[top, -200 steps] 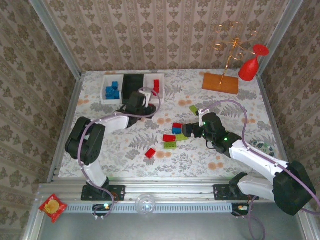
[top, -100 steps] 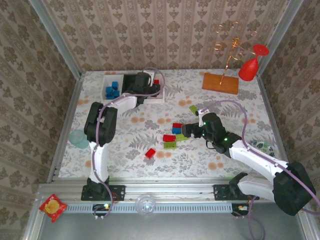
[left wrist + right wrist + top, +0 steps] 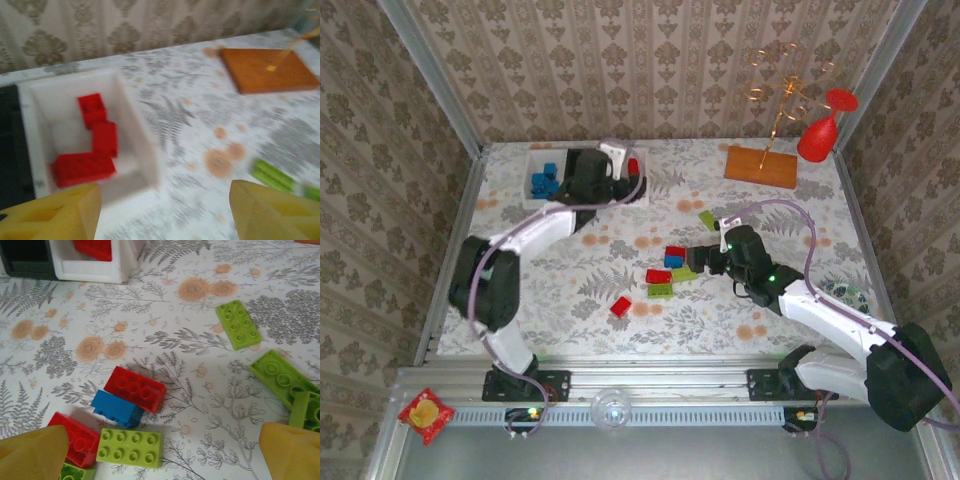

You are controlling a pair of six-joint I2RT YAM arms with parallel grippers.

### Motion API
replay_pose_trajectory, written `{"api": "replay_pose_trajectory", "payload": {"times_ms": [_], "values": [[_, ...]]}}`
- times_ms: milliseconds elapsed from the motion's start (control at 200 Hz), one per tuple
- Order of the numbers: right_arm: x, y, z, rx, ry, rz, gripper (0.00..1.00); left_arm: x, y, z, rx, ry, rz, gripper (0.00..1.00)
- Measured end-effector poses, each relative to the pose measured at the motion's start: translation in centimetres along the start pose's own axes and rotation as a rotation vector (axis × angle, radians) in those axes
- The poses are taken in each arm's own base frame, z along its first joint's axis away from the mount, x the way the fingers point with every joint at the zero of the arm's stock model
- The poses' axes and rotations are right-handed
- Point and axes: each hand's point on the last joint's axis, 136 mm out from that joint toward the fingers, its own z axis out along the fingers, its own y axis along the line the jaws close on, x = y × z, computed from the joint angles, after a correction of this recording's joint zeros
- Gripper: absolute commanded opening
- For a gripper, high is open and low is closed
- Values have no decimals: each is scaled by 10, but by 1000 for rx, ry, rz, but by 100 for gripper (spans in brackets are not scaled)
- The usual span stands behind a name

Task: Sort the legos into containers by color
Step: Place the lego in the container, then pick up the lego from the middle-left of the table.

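Three containers stand in a row at the back left: a white bin (image 3: 542,180) with blue legos, a black bin (image 3: 578,160), and a white bin (image 3: 142,150) with three red legos (image 3: 92,142). My left gripper (image 3: 605,165) hovers over the black and right bins. It is open, and its yellow fingers (image 3: 50,215) hold nothing. Loose legos lie mid-table: two red ones (image 3: 135,387), a blue one (image 3: 117,407) and two lime ones (image 3: 130,447). More green ones (image 3: 239,324) lie to the right. My right gripper (image 3: 162,460) is open just above this cluster (image 3: 668,270).
An orange wooden base (image 3: 760,165) with a gold rack stands at the back right, and a red wine glass (image 3: 820,130) is beside it. A single red brick (image 3: 620,306) lies nearer the front. Patterned walls close in the table on three sides.
The left arm rose at the bins, and its jaws went from shut to open. The right arm stayed put.
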Motion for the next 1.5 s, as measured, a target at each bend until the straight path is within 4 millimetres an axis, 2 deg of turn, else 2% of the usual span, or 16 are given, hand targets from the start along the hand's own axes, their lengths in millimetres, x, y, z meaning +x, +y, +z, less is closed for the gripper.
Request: {"api": "replay_pose_trajectory", "payload": {"times_ms": [70, 165, 250, 315, 375, 490, 610, 795, 1220, 1500], "values": [[-2, -5, -2, 13, -12, 13, 99, 25, -33, -25, 90, 28, 26, 69], [-5, -11, -7, 31, -29, 27, 99, 82, -68, -52, 206, 129, 76, 69], [-7, -15, -11, 37, -46, 35, 100, 136, -81, -72, 263, 252, 107, 69], [-8, -16, -13, 38, -51, 40, 100, 167, -87, -84, 298, 334, 125, 68], [-7, -16, -13, 39, -50, 41, 100, 191, -93, -93, 331, 395, 145, 67], [-7, -16, -13, 39, -49, 42, 100, 218, -104, -102, 377, 467, 182, 64], [-5, -16, -11, 38, -44, 41, 100, 235, -111, -100, 404, 520, 208, 62], [-3, -16, -10, 36, -35, 43, 100, 258, -108, -84, 395, 613, 218, 60], [-1, -14, -6, 26, -25, 42, 100, 255, -117, -44, 365, 618, 379, 62], [2, -12, -3, 18, -9, 41, 100, 256, -124, -36, 348, 607, 499, 74]]}}
